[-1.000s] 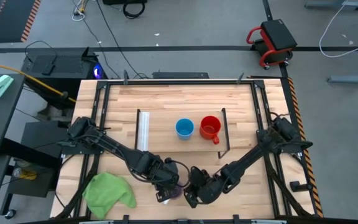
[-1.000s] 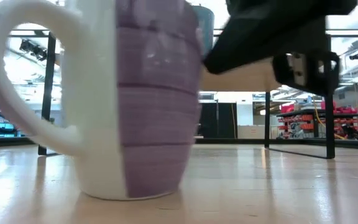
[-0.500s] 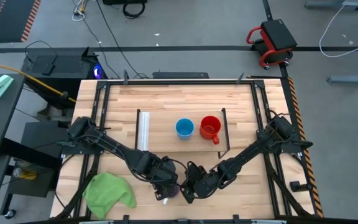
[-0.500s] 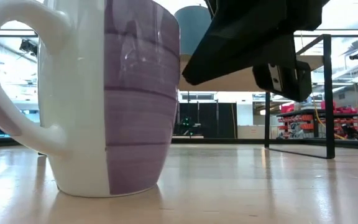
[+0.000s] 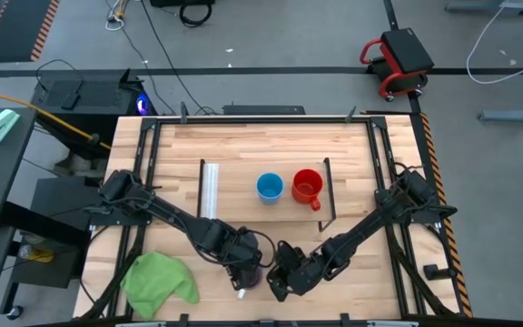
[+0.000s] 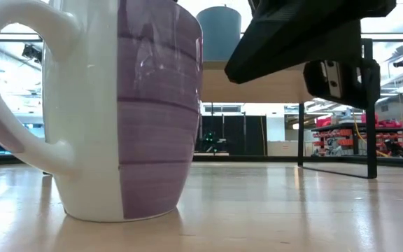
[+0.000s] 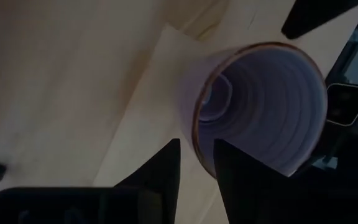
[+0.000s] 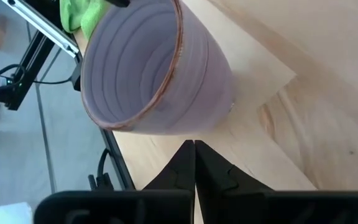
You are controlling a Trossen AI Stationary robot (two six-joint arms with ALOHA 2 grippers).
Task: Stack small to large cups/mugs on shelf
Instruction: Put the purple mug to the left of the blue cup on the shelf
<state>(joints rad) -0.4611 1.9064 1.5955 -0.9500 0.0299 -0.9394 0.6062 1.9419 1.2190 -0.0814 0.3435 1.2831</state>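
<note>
The purple mug (image 5: 253, 276) with a white handle (image 6: 5, 84) stands upright on its base on the table near the near edge. It fills the left of the low view (image 6: 131, 112). My left gripper (image 5: 241, 272) is over it from above, open around its wall. My right gripper (image 5: 278, 280) is shut and empty just right of the mug; the low view shows a gap between its body (image 6: 299, 42) and the mug. The light-blue cup (image 5: 269, 187) and the red mug (image 5: 307, 188) stand on the shelf (image 5: 243, 204). My left gripper straddles the mug's wall at the rim (image 7: 195, 135), one finger (image 7: 241, 180) inside the mug and one finger (image 7: 160, 177) outside. The fingers come from above, pointing down. The mug stands upright with its base on the table.
A green cloth (image 5: 159, 280) lies at the near left corner. The shelf's white strip (image 5: 210, 191) is at its left end and a black end frame (image 5: 330, 191) at its right. Bare tabletop lies between the shelf and the mug.
The purple mug has slid a little toward the table's left edge, staying upright on the table. My right gripper went toward the mug, then drew back toward the table's right edge.
</note>
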